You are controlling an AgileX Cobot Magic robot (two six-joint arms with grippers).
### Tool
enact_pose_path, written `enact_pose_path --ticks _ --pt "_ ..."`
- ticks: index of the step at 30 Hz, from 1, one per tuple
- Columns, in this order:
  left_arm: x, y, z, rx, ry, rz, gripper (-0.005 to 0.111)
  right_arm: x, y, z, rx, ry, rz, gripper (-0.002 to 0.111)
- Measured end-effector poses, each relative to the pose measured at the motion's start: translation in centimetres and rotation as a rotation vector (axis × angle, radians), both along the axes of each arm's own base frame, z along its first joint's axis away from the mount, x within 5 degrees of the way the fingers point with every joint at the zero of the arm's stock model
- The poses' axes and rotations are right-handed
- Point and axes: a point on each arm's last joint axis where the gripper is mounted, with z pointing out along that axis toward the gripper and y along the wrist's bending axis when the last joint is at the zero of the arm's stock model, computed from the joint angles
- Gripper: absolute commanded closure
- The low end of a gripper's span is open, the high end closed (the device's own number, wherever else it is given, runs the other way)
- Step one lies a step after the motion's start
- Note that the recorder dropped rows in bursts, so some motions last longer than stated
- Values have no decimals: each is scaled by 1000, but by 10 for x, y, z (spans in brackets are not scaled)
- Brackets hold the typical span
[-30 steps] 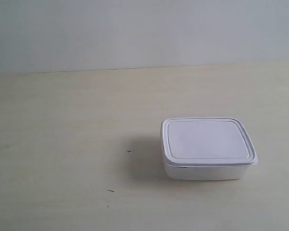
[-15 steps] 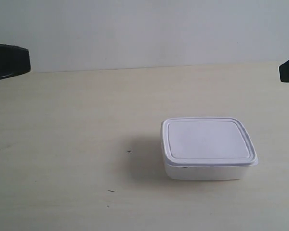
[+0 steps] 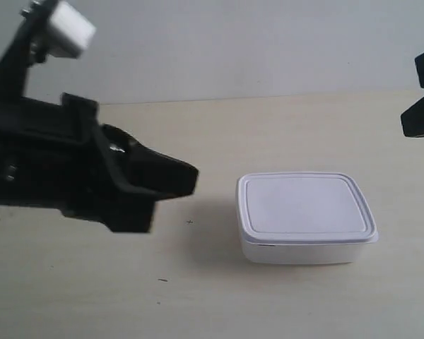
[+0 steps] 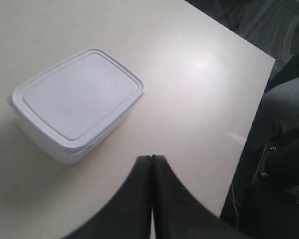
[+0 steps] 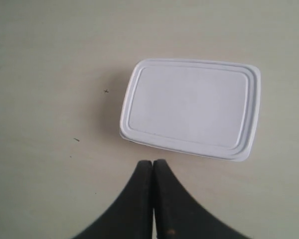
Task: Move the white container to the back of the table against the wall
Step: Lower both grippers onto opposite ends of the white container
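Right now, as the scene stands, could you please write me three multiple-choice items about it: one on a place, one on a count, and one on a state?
1. Where is the white container?
A. on the table, apart from the wall
B. touching the wall
C. lifted in a tool

2. How many containers are in view?
A. three
B. two
C. one

3. How is the left tool?
A. open wide
B. shut and empty
C. shut on the container

Answers:
1 A: bare table shows between the container and the wall.
2 C: every view shows the same single box.
3 B: the left wrist view shows it closed with nothing inside.
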Motion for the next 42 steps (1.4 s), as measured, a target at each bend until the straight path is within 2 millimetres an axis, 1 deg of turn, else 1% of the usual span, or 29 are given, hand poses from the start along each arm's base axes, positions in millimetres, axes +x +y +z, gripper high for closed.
enact_pose_path --ticks 2,5,6,9,11,13,14,17,21,24,28,33,38,42 --pt "-3 -17 -7 7 -13 -15 107 7 1 -8 -7 38 0 108" --pt "-6 -38 -19 23 -10 -26 107 19 3 -32 -24 136 -1 108" --pt "-6 -45 -25 32 -6 -28 107 23 4 -44 -33 178 0 108" --pt "-4 -58 -43 64 28 -18 107 34 6 -70 -55 250 1 108" --pt "1 -64 -58 90 60 2 107 37 11 -86 -71 293 18 108" --pt "6 -67 -69 115 79 21 107 39 19 -98 -85 332 47 108" --pt "9 -70 -79 136 97 29 107 39 24 -105 -96 348 66 108" --pt "15 -74 -99 183 126 47 107 40 35 -120 -142 373 96 108" --pt "20 -77 -121 231 162 70 107 44 42 -137 -207 415 76 108" --pt "25 -79 -130 250 168 91 107 48 43 -150 -231 459 67 108" --pt "33 -92 -132 243 169 91 107 53 44 -170 -270 522 55 108" --pt "41 -110 -139 244 170 74 107 58 40 -186 -340 560 13 108" --pt "43 -126 -156 269 195 44 107 62 38 -187 -355 528 -12 108" --pt "47 -132 -170 294 216 39 107 63 38 -187 -351 524 -21 108"
